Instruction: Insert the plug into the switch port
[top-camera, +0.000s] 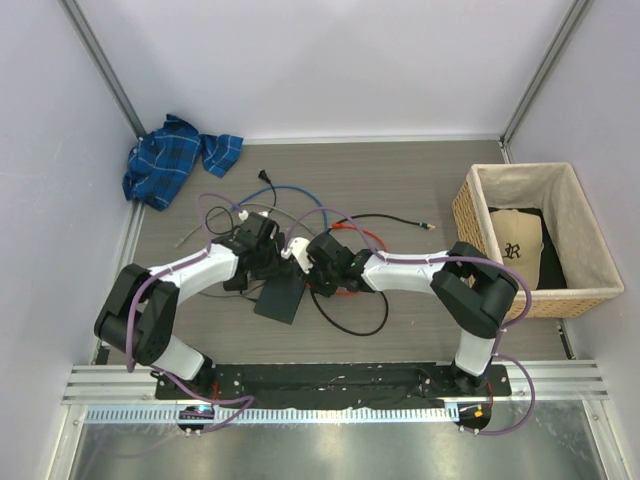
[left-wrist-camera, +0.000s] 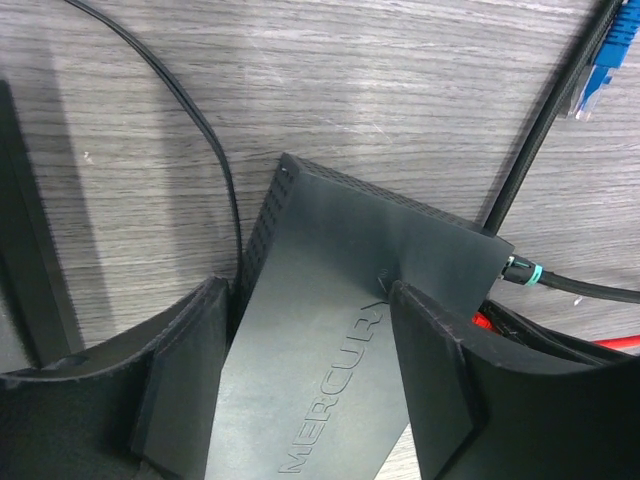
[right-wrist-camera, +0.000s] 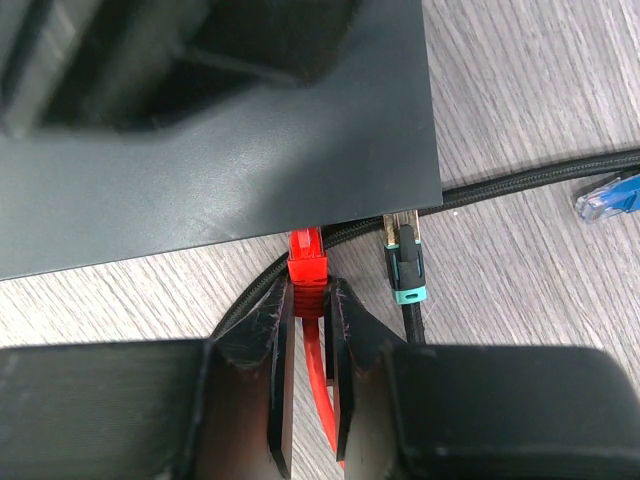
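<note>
A grey wood-grain table (top-camera: 420, 190) lies between white walls. On it the right gripper (right-wrist-camera: 312, 295) is nearly closed, pinching the red plug (right-wrist-camera: 307, 262) by its rear. The plug's nose meets the near edge of the switch (right-wrist-camera: 250, 170), just ahead of the fingertips; whether it is seated cannot be told. The left gripper (left-wrist-camera: 305, 300) stands wide, one finger over the top of the switch, not clamping it. The switch is a flat, thin, dark grey box with a perforated side and raised lettering on top.
</note>
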